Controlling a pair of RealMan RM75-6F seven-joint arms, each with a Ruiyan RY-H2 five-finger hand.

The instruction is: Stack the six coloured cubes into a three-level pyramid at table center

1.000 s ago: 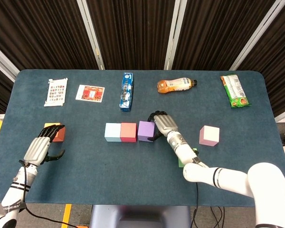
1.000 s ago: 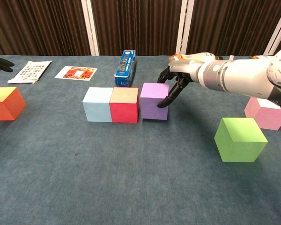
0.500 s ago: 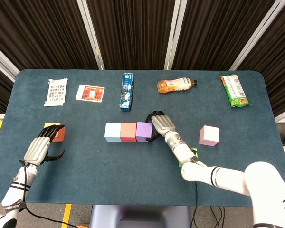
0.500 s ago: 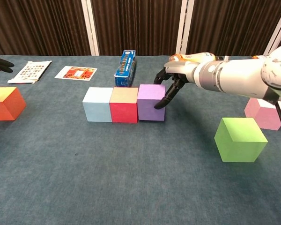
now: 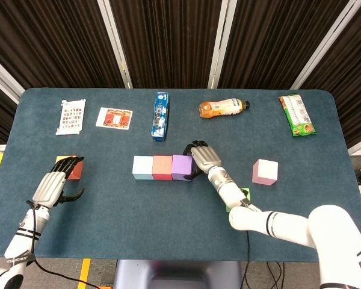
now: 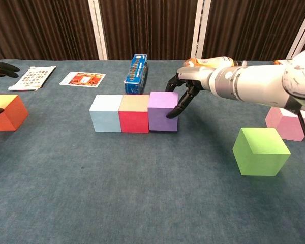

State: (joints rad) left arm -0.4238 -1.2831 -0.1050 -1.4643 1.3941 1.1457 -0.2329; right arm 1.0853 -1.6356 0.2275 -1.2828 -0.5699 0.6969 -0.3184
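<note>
Three cubes sit in a row near the table's middle: light blue cube (image 5: 142, 167), red cube (image 5: 162, 167) and purple cube (image 5: 182, 167), faces touching as far as either view shows. The right hand (image 5: 203, 158) is at the purple cube's right side, dark thumb and fingers on its front and back faces, gripping it. The chest view shows that contact much better, since from the head view the hand just covers the cube's edge. The green cube (image 6: 260, 151) stands out big in the chest view but is mostly hidden under the right forearm from above. The pink cube (image 5: 265, 171) sits well to the right, alone. The orange cube (image 5: 72, 167) is far left, with the left hand (image 5: 52, 186) just beside it, fingers spread and holding nothing; the chest view only catches its fingertips at the frame edge. Only the head view shows the green snack pack (image 5: 297, 114); the orange drink bottle (image 5: 222, 108) is mostly hidden behind the right hand in the chest view. The blue box (image 5: 160, 115) and two cards (image 5: 114, 117) show in both.
</note>
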